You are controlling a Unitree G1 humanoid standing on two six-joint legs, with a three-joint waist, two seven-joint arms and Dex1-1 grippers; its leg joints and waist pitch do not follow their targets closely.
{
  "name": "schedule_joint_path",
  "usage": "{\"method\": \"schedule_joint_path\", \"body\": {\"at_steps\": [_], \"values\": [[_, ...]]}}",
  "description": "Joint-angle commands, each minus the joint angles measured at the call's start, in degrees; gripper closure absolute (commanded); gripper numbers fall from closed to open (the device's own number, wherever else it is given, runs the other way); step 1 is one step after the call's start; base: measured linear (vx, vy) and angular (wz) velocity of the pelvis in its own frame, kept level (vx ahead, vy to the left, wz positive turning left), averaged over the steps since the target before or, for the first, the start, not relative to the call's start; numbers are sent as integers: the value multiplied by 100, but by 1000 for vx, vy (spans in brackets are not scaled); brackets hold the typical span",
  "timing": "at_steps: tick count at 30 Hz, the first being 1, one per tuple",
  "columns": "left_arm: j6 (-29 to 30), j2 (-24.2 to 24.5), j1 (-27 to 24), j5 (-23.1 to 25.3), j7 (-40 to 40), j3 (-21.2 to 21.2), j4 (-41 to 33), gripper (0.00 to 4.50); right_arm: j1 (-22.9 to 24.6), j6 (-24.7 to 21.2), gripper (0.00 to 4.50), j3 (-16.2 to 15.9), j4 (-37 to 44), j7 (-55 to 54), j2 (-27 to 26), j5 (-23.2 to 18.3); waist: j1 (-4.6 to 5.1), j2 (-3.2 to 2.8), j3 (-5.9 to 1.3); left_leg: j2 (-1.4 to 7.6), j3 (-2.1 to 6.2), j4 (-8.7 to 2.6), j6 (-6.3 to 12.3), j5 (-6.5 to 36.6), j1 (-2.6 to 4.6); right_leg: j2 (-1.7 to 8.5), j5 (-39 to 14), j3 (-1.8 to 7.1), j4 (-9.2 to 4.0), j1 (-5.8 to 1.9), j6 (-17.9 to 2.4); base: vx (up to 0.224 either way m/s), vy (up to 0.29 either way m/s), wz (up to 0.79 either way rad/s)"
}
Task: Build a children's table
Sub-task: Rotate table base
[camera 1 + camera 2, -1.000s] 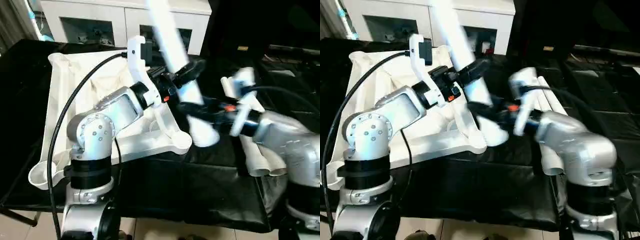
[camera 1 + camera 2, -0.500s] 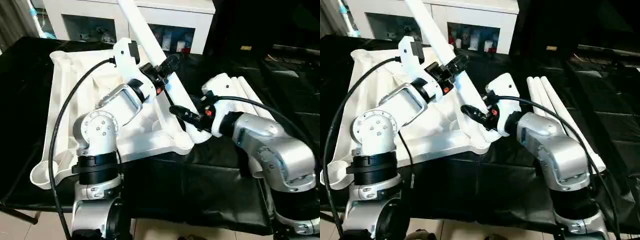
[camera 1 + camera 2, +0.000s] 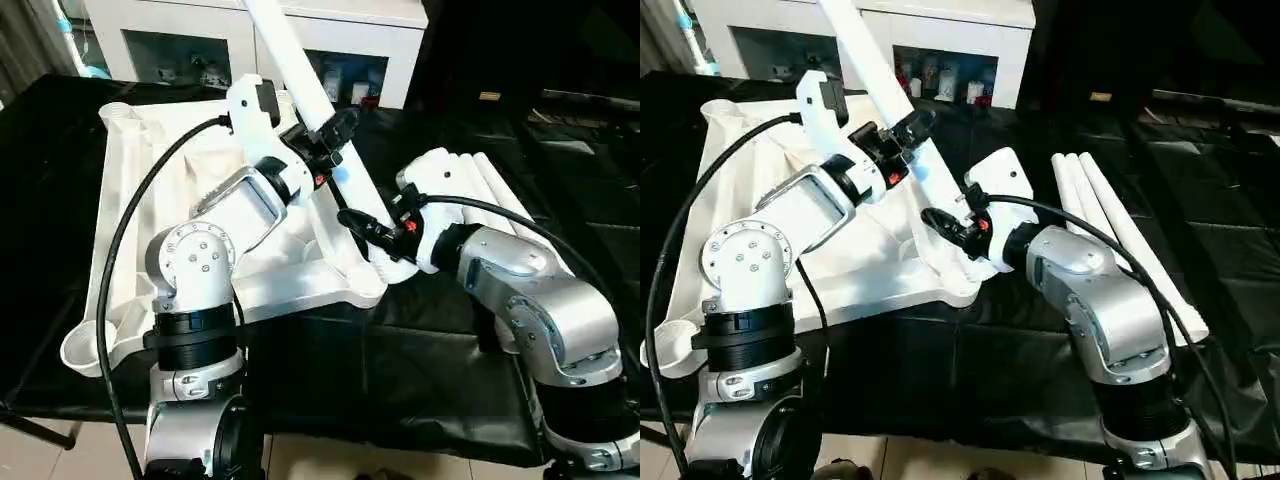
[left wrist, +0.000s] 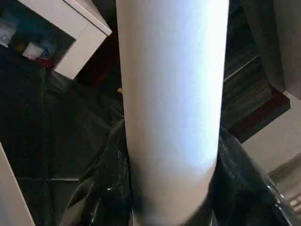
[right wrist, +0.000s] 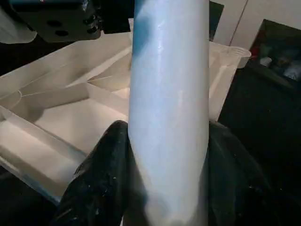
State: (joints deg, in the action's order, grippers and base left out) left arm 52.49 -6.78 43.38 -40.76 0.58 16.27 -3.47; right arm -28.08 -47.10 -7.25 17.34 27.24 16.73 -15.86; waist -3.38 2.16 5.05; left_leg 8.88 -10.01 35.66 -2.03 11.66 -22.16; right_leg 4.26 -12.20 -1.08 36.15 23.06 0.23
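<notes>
The work surface is a table covered with black sheeting (image 3: pixel 420 370), creased and glossy. The white table top (image 3: pixel 140 200) lies on it upside down, ribbed underside facing up, with round sockets at its corners. One corner socket (image 3: pixel 85 345) lies short of the near edge of the sheeting on the robot's left.

One white leg (image 3: pixel 300 60) stands tilted, its lower end at the corner of the table top nearest the right arm and its upper end leaning away toward the cabinet. Both grippers are clamped on this leg. The left gripper (image 3: pixel 335 135) grips it higher up; the left wrist view shows its black fingers (image 4: pixel 101 197) pressed to either side of the leg. The right gripper (image 3: pixel 365 228) grips it lower down, near the socket; the right wrist view shows its fingers (image 5: pixel 99 179) flanking the leg, with the ribbed table top behind.

Three spare legs (image 3: pixel 1110 215) lie side by side on the sheeting to the robot's right, touching one another.

Behind the table stands a white cabinet (image 3: pixel 330 30) with glass doors and small items on its shelves. The room to the right of it is dark. Pale floor tiles (image 3: pixel 60 460) show below the near table edge.
</notes>
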Motion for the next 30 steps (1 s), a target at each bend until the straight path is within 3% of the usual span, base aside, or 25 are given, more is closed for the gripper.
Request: {"method": "schedule_joint_path", "body": {"at_steps": [1, 3, 8, 11, 14, 20, 26, 30], "values": [[112, 86, -35, 70, 149, -354, -38, 266, -102, 164, 195, 119, 59, -46, -90, -102, -11, 0, -446, 337, 116, -380, 398, -142, 108, 332, 650, 217, -306, -357, -1559, 0, 0, 0], [82, 180, -44, 108, 221, -385, -6, 266, -129, 144, 195, 232, 32, -34, -178, -227, -7, -9, -442, 340, 120, -391, 375, -97, 108, 332, 577, 214, -309, -351, -1522, 0, 0, 0], [51, 391, -14, 87, 483, -398, 12, 267, -172, -93, 143, 536, 28, 101, -224, -603, -10, -21, -442, 331, 118, -396, 323, -70, 116, 322, 631, 212, -299, -352, -1516, 0, 0, 0], [64, 815, 1, 35, 1132, -551, -10, 267, -142, -415, 110, 799, 105, 715, 157, -1117, -13, -24, -446, 326, 116, -394, 324, -105, 118, 313, 677, 211, -292, -356, -1491, 0, 0, 0], [169, 1084, 19, -108, 1573, -593, -29, 267, -125, -715, 108, 977, 123, 1211, 469, -1535, -32, -37, -444, 315, 116, -392, 350, -119, 122, 302, 701, 206, -282, -362, -1487, 0, 0, 0], [241, 1511, 185, -362, 2346, -658, 65, 267, -241, -1277, 108, 1305, -215, 1885, 967, -2090, -45, -24, -458, 317, 106, -381, 376, -142, 124, 333, 681, 202, -279, -369, -1680, 0, 0, 0], [247, 1728, 371, -688, 3114, -665, 105, 267, -315, -1526, 108, 1232, -434, 2320, 1300, -2447, -61, -5, -460, 316, 93, -374, 413, -157, 126, 345, 569, 198, -281, -365, -1782, 0, 0, 0], [208, 1804, 375, -746, 3471, -768, 69, 267, -333, -1598, 108, 1074, -449, 2435, 1357, -2463, -54, 3, -457, 331, 96, -374, 426, -207, 120, 351, 594, 195, -272, -363, -1791, 0, 0, 0]]}}
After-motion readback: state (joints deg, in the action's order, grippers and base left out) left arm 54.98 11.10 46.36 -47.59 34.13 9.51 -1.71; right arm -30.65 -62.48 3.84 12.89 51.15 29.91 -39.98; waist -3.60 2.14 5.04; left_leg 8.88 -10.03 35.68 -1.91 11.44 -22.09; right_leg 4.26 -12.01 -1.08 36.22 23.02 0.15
